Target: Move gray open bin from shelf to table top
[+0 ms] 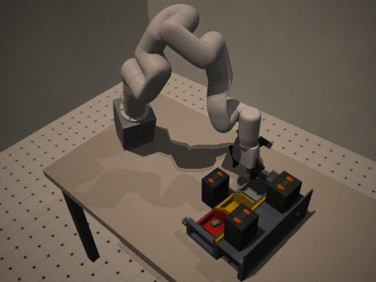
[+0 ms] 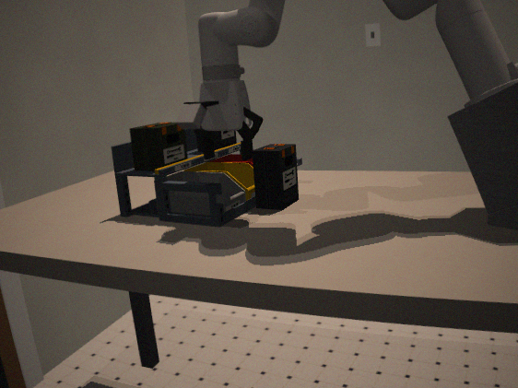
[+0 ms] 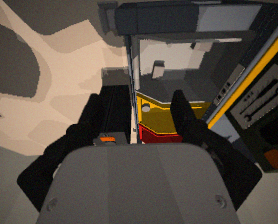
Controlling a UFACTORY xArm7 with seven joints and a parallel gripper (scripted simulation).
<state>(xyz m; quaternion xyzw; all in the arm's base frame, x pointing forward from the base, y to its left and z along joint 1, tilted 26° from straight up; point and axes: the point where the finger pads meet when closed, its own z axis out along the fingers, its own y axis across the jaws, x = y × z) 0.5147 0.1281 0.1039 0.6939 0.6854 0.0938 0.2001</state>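
Observation:
The gray open bin [image 1: 253, 189] [image 2: 232, 186] [image 3: 172, 86] stands on the shelf's lower level at one end, with gray blocks inside in the wrist view. The yellow bin [image 1: 248, 199] [image 2: 241, 173] [image 3: 162, 119] is beside it, then the red bin [image 1: 206, 224] [image 3: 159, 134]; both face the same way. My gripper [image 1: 248, 177] [image 2: 229, 152] [image 3: 136, 100] is open and empty, pointing down over the bins' front side. In the wrist view one finger overlaps the yellow bin and the other the black box at the front. The fingers' height above the bins is hard to tell.
A black box [image 1: 215, 189] [image 2: 276, 178] [image 3: 115, 112] stands on the table [image 1: 134, 188] [image 2: 369, 268] close before the bins. The shelf [image 1: 277, 236] [image 2: 122, 196] carries two more boxes [image 1: 241, 228] [image 1: 284, 193] on its upper level, behind yellow-edged strips. Its end rail is next to the gray bin.

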